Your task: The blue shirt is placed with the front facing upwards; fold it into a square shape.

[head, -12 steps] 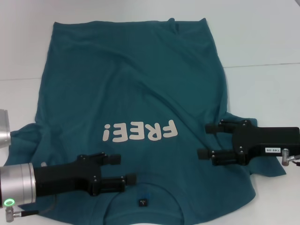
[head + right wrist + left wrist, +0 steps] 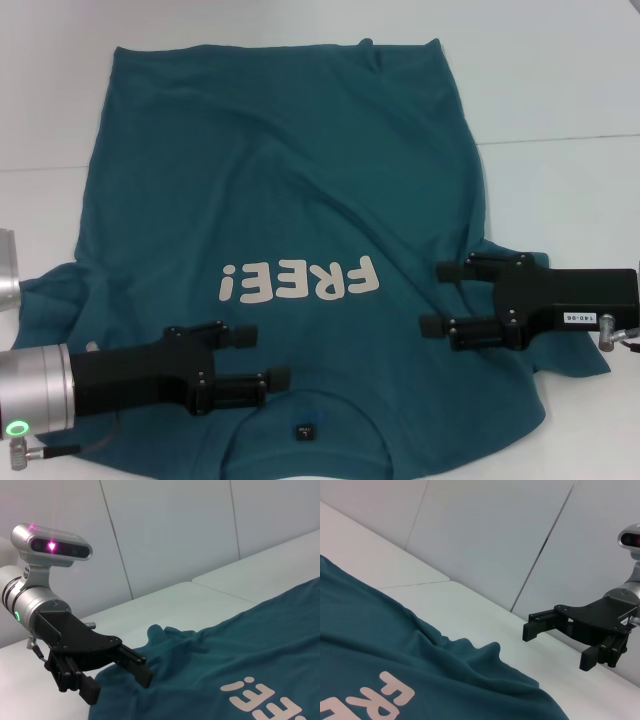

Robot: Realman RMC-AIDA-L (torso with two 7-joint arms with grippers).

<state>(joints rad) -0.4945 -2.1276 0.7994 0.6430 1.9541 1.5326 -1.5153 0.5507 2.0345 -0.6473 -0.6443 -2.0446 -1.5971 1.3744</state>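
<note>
Blue shirt (image 2: 280, 190) collar at head view's edge

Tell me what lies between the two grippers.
In the head view, only blue shirt fabric spans between the left gripper and right gripper; the FREE! lettering sits just beyond.

Lighting even and bright, diffuse from overhead; white table (image 2: 560, 90) slightly washed but free of hard glare. Soft shadows lie in the folds of the blue shirt (image 2: 290, 180). Mild softness throughout; no marked edge distortion observed
</note>
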